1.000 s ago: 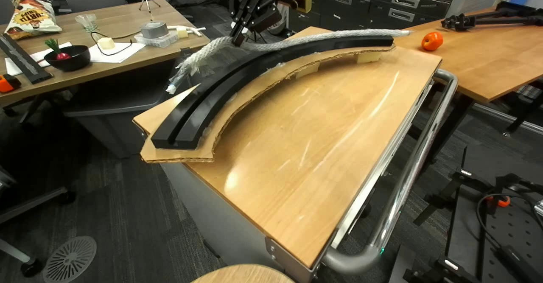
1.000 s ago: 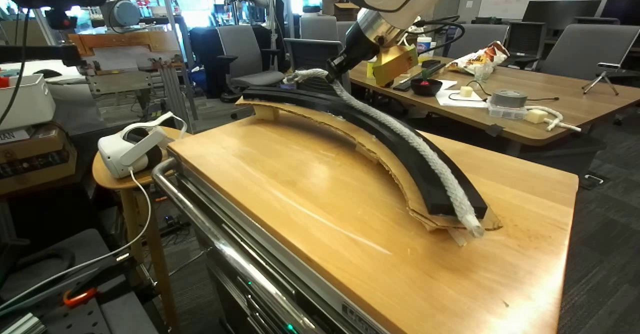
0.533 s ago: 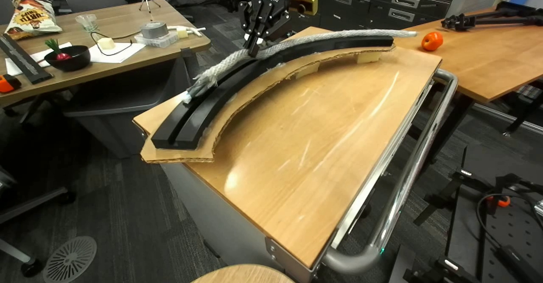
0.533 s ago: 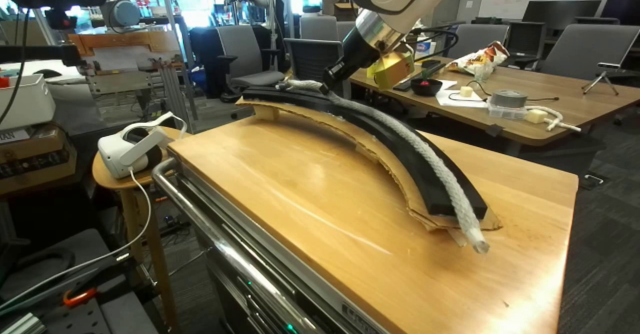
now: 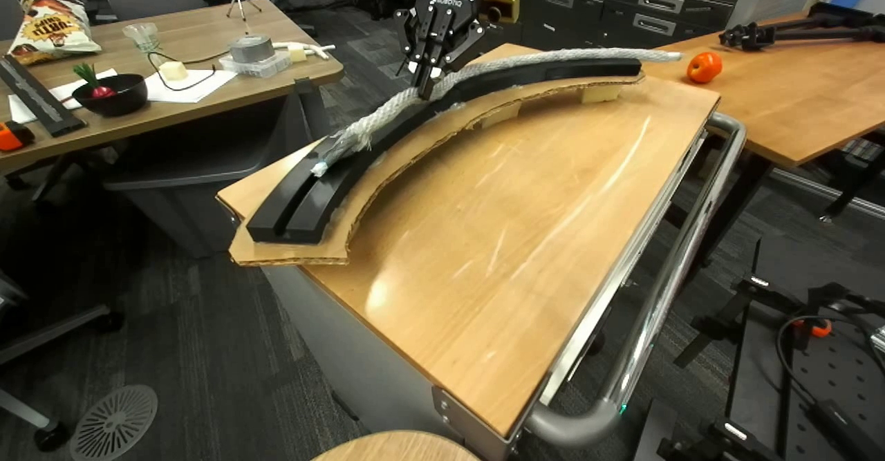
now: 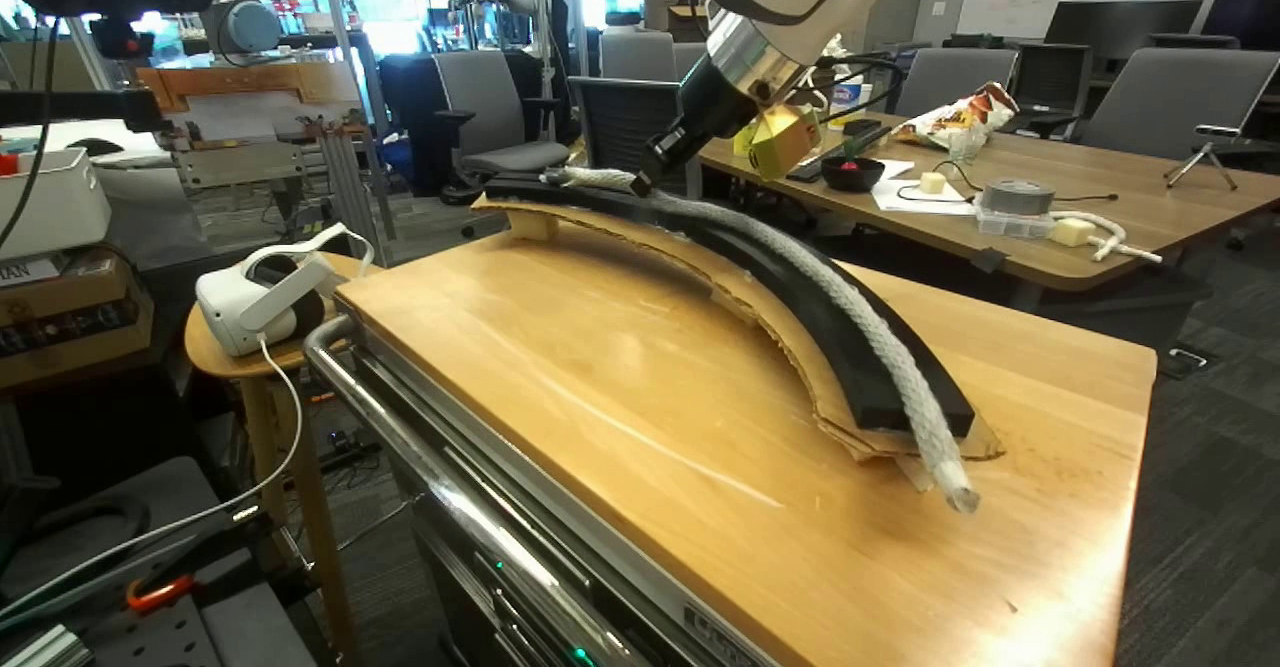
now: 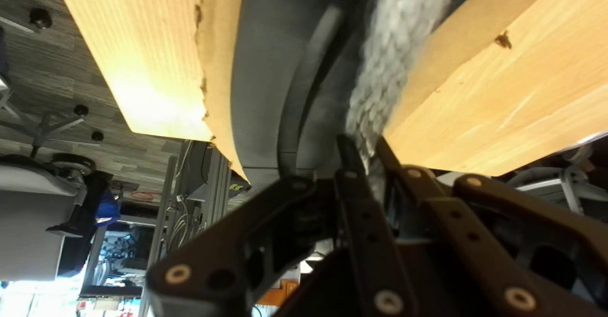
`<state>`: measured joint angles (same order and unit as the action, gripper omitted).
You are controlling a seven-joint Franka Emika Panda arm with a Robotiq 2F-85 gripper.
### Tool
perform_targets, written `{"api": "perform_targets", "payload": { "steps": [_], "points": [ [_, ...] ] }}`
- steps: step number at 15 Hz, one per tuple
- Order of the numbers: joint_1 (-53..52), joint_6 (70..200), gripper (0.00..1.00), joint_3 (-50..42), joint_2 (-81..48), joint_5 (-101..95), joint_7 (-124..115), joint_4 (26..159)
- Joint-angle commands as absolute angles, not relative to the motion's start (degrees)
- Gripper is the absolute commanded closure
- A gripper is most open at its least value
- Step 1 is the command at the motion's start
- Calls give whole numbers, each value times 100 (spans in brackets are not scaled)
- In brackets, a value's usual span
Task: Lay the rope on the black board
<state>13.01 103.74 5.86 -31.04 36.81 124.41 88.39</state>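
the wrist view's top edge cuts off the rope (image 7: 385,65); 2 fingers (image 7: 363,226) partly hide it.

- Top (image 5: 442,240): pale wood, four-cornered, in both exterior views; it caps a grey cabinet (image 5: 352,350), with a chrome rail (image 5: 671,278) along one long side.
- Marks on the wood: glare (image 5: 378,294) near a short edge, pale streaks (image 5: 498,250), whether scratches or reflections cannot be told, a few dark specks (image 6: 1012,608).
- Cardboard (image 5: 432,133): curved, hollow side towards the rail, inner edge ragged, one end jutting past the top's short edge.
- Blocks (image 5: 600,93): pale, between cardboard and top, a shadowed gap beside them.
- Board (image 5: 394,131): black, on the cardboard.
- Bare wood: broad inside the curve, narrower outside; the wrist view shows it on both sides of the cardboard.
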Motion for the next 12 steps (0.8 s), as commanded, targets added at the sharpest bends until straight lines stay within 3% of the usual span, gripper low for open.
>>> {"api": "perform_targets", "payload": {
  "steps": [1,12],
  "points": [
    [1057,10314,97,495,-3124,3222,12430,8596],
    [548,11152,97,680,-3222,1928,12355,8284]
  ]
}}
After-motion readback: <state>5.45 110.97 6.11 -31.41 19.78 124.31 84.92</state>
